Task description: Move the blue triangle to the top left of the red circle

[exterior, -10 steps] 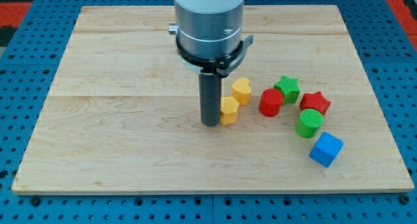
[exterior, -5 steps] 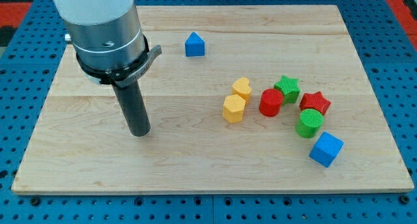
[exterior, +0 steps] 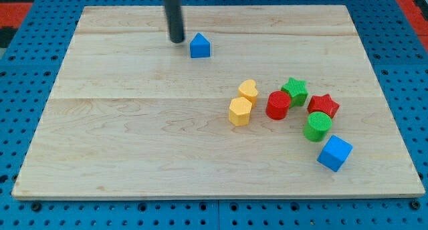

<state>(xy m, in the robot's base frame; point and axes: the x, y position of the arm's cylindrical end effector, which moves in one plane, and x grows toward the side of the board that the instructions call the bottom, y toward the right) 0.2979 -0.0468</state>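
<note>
The blue triangle (exterior: 199, 46) sits near the view's top, left of centre, on the wooden board (exterior: 134, 123). The red circle (exterior: 278, 105) lies right of centre, well below and to the right of the triangle. My tip (exterior: 176, 40) rests on the board just left of the blue triangle, a small gap apart from it. The rod rises straight up out of the view's top.
Around the red circle lie a yellow heart (exterior: 248, 91), a yellow hexagon (exterior: 239, 111), a green star (exterior: 294, 91), a red star (exterior: 323, 105), a green circle (exterior: 317, 126) and a blue cube (exterior: 334, 153).
My tip moved from beside the yellow hexagon to the board's left, then up to the top beside the blue triangle. The yellow hexagon has shifted slightly right; no other block has moved.
</note>
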